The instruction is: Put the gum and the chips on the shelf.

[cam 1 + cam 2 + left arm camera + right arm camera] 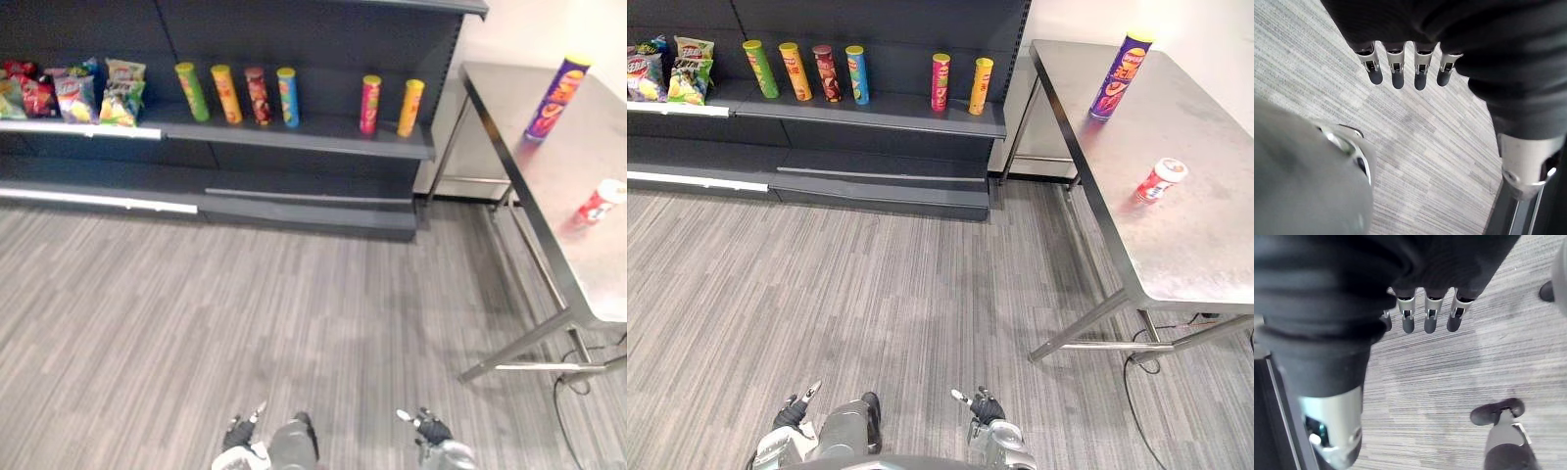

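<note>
A tall purple chips can (556, 96) stands upright at the far end of the steel table (1176, 255) on the right. A small red-and-white gum tub (1161, 180) stands upright nearer the table's middle. The dark shelf (294, 132) runs along the back left. My left hand (238, 431) and right hand (429, 427) hang low at the bottom of the view, far from the table and the shelf. Both are open and hold nothing. In the wrist views the left fingers (1397, 73) and right fingers (1430, 316) point straight at the floor.
Several coloured chip cans (257, 95) stand in a row on the shelf, with snack bags (73, 93) at its left end. The table's slanted metal legs (519, 343) reach the grey plank floor (245, 294) between me and the table.
</note>
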Controlling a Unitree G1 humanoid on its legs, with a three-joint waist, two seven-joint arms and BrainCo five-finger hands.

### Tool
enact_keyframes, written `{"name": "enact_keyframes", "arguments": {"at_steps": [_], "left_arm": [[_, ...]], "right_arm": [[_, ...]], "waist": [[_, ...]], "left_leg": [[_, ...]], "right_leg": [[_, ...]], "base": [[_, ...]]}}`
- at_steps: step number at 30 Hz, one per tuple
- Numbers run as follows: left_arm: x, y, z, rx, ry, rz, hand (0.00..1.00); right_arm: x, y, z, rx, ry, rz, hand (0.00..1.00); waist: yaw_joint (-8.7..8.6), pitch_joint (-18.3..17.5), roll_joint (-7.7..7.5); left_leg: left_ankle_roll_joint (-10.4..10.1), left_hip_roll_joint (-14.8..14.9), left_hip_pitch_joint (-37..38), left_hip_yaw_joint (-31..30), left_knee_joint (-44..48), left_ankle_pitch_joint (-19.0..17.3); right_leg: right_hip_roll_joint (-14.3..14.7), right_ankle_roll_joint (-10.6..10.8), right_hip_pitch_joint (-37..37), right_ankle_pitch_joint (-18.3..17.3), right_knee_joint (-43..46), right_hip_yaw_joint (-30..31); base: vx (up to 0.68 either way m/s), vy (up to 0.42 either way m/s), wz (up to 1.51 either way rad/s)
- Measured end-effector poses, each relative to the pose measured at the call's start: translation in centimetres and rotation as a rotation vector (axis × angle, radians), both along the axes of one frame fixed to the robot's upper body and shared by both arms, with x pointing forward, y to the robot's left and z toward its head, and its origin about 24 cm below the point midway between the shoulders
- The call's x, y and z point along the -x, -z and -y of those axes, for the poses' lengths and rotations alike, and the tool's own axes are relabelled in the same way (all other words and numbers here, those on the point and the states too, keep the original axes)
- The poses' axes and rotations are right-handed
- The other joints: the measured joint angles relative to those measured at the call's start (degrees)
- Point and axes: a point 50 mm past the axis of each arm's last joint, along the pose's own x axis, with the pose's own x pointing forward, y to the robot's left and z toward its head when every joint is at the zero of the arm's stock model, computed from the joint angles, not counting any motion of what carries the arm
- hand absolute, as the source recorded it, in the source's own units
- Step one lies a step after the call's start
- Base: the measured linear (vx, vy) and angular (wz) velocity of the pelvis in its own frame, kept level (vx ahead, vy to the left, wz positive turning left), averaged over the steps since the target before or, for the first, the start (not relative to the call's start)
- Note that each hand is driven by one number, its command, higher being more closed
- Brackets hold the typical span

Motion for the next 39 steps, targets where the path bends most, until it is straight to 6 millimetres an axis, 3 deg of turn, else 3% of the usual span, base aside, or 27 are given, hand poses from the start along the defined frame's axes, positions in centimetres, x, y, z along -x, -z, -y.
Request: {"name": "enact_keyframes", "arguments": {"at_steps": [3, 5, 6, 8, 10, 12, 13, 15, 16, 18, 20, 23, 24, 26, 27, 29, 31, 32, 33, 35, 37, 39], "left_arm": [[1.7, 0.5, -0.7, -0.023, 0.092, -0.087, 0.0], [1.9, 0.6, -0.5, -0.027, 0.139, -0.11, 0.0], [1.8, 0.5, -0.6, -0.04, 0.179, -0.115, 0.0], [1.6, 0.5, -0.4, -0.047, 0.23, -0.118, 0.0], [1.4, 0.5, -0.3, -0.059, 0.279, -0.121, 0.0], [1.7, 0.5, -0.4, -0.077, 0.343, -0.144, 0.0], [1.9, 0.6, -0.3, -0.081, 0.369, -0.158, 0.0], [2.9, 0.9, -0.2, -0.078, 0.404, -0.195, 0.0], [3.0, 0.9, -0.1, -0.078, 0.403, -0.197, 0.0], [3.1, 0.9, -0.1, -0.074, 0.394, -0.204, 0.0], [2.9, 0.8, -0.2, -0.067, 0.349, -0.186, 0.0], [2.9, 0.9, 0.1, -0.044, 0.276, -0.173, 0.0], [2.8, 0.9, 0.2, -0.038, 0.257, -0.165, 0.0], [2.7, 0.9, 0.2, -0.033, 0.239, -0.16, 0.0], [2.6, 0.9, 0.3, -0.028, 0.222, -0.156, 0.0], [1.8, 1.0, 1.4, 0.009, 0.222, -0.14, 0.0], [0.3, 0.9, 2.8, 0.034, 0.231, -0.096, 0.0], [0.1, 1.0, 3.8, 0.06, 0.237, -0.091, 0.0], [-0.5, 0.8, 3.9, 0.062, 0.251, -0.075, 0.0], [-1.5, 0.7, 4.6, 0.074, 0.272, -0.049, 0.0], [-2.6, 0.4, 5.8, 0.097, 0.309, -0.015, 0.0], [-3.9, 0.0, 6.5, 0.102, 0.366, 0.02, 0.0]], "right_arm": [[0.7, 0.4, 0.7, 0.019, -0.029, -0.042, 0.0], [1.3, 0.7, 1.3, 0.033, -0.028, -0.068, 0.0], [2.1, 0.9, 1.8, 0.042, -0.026, -0.096, 0.0], [2.6, 1.0, 2.9, 0.067, -0.024, -0.113, 0.0], [3.3, 1.1, 3.8, 0.088, -0.015, -0.131, 0.0], [3.7, 1.1, 4.4, 0.095, 0.02, -0.139, 0.0], [4.0, 1.2, 4.4, 0.092, 0.034, -0.144, 0.0], [4.0, 1.0, 4.7, 0.093, 0.083, -0.124, 0.0], [4.1, 1.0, 4.7, 0.097, 0.095, -0.116, 0.0], [4.0, 0.5, 5.2, 0.107, 0.152, -0.067, 0.0], [3.8, 0.3, 5.4, 0.109, 0.185, -0.038, 0.0], [3.7, 0.2, 5.8, 0.104, 0.229, -0.029, 0.0], [3.7, 0.2, 5.8, 0.103, 0.229, -0.031, 0.0], [3.7, 0.2, 5.8, 0.105, 0.23, -0.032, 0.0], [3.9, 0.2, 5.9, 0.106, 0.24, -0.039, 0.0], [3.8, 0.1, 6.7, 0.121, 0.258, -0.034, 0.0], [3.4, -0.1, 7.0, 0.13, 0.255, -0.023, 0.0], [3.0, -0.2, 7.1, 0.134, 0.248, -0.015, 0.0], [3.0, -0.2, 6.9, 0.13, 0.242, -0.015, 0.0], [2.9, -0.2, 6.6, 0.123, 0.243, -0.012, 0.0], [2.7, -0.3, 6.6, 0.124, 0.242, -0.002, 0.0], [2.3, -0.4, 5.9, 0.11, 0.24, 0.023, 0.0]], "waist": [[-0.27, -0.9, -0.25], [-0.3, -1.5, 0.36], [-0.28, -1.7, 0.62], [-0.5, -2.0, 0.98], [-0.88, -2.5, 1.13], [-2.55, -2.8, 0.92], [-3.24, -2.7, 0.86], [-4.12, -2.2, 1.51], [-4.13, -2.1, 1.44], [-4.76, -2.0, 1.45], [-6.0, -1.7, 1.37], [-6.61, -0.7, 1.92], [-6.6, -0.4, 2.13], [-6.58, 0.2, 2.1], [-6.59, 0.7, 2.01], [-6.61, 1.2, 3.75], [-6.37, 2.0, 3.86], [-6.13, 2.1, 3.95], [-6.31, 1.9, 3.57], [-7.07, 1.6, 3.71], [-7.63, 1.3, 4.28], [-9.54, 0.6, 4.77]], "left_leg": [[0.1, -2.4, 0.8, 0.2, 0.3, -0.2], [0.3, -3.4, 0.7, -1.0, 0.2, -1.3], [0.6, -4.3, 0.7, -1.8, 0.0, -2.7], [1.3, -6.0, 0.7, -2.9, -0.2, -5.4], [2.6, -8.3, 0.7, -3.4, -1.1, -6.6], [3.4, -11.0, 3.2, -4.6, -4.5, -6.9], [3.7, -11.7, 4.6, -4.9, -5.7, -6.7], [5.0, -12.8, 11.5, -6.0, -9.4, -6.7], [5.2, -13.0, 13.4, -6.1, -10.4, -6.8], [5.7, -13.0, 19.1, -7.1, -13.1, -7.7], [4.9, -12.4, 21.8, -8.2, -13.2, -8.5], [3.7, -10.1, 26.6, -8.6, -14.3, -10.4], [2.1, -8.4, 28.7, -8.3, -15.5, -11.5], [0.8, -7.2, 31.3, -7.4, -16.9, -12.5], [-0.5, -6.8, 34.1, -6.6, -18.2, -13.8], [-1.0, -4.9, 35.1, -4.7, -17.7, -12.4], [-2.0, -4.7, 36.0, -2.4, -18.1, -10.6], [-2.2, -4.6, 36.9, -0.9, -18.1, -9.9], [-2.1, -4.6, 38.3, -0.2, -18.1, -9.0], [-2.0, -4.5, 39.9, 0.8, -17.4, -8.0], [-2.4, -3.2, 39.3, 0.6, -13.5, -7.8], [-3.8, -0.1, 33.4, 0.0, 1.3, -6.7]], "right_leg": [[-2.7, 1.0, -1.9, 4.0, -0.2, 3.9], [-3.3, 1.7, -3.5, 5.8, 0.8, 4.5], [-4.0, 3.2, -4.7, 6.8, 2.0, 4.5], [-5.0, 3.4, -6.4, 7.6, 4.4, 4.5], [-5.9, 4.1, -9.1, 10.6, 9.6, 4.6], [-5.8, 4.8, -13.9, 17.5, 20.9, 6.3], [-5.3, 5.4, -15.5, 19.0, 25.4, 7.1], [-0.5, 3.9, -21.5, 17.5, 42.9, 6.4], [0.5, 3.5, -23.0, 16.0, 46.7, 5.3], [2.8, 1.4, -29.6, 10.0, 54.9, -0.6], [3.5, 1.4, -33.2, 6.9, 52.3, -4.5], [3.8, -0.9, -33.9, 3.9, 38.5, -12.2], [4.0, -1.2, -33.8, 3.7, 28.5, -17.3], [4.1, -1.3, -32.7, 4.0, 19.1, -21.6], [3.9, -3.5, -30.8, 6.6, 11.9, -24.9], [5.5, -5.7, -30.3, 4.3, 13.3, -27.6], [3.1, -6.7, -31.6, 2.3, 17.7, -33.8], [1.1, -8.6, -31.9, 0.9, 21.5, -39.1], [1.2, -9.6, -31.2, -2.5, 22.9, -40.1], [2.0, -10.3, -29.6, -7.2, 23.2, -40.4], [3.6, -10.4, -28.7, -8.7, 23.1, -40.3], [6.3, -11.0, -27.5, -9.2, 21.2, -39.3]], "base": [[0.17, 0.163, -0.63], [0.14, 0.129, -0.36], [0.14, 0.143, -0.18], [0.14, 0.191, -0.01], [0.08, 0.185, 0.25], [0.09, 0.157, 0.46], [0.13, 0.117, 0.41], [0.17, 0.096, 0.17], [0.2, 0.045, 0.1], [0.21, -0.013, 0.2], [0.21, -0.08, 0.31], [0.3, -0.149, 0.08], [0.42, -0.214, -0.1], [0.43, -0.215, -0.2], [0.48, -0.23, -0.25], [0.45, -0.219, -0.12], [0.4, -0.259, -0.3], [0.44, -0.329, -0.69], [0.37, -0.275, -0.64], [0.37, -0.257, -0.45], [0.33, -0.194, -0.4], [0.32, -0.123, -0.47]]}}
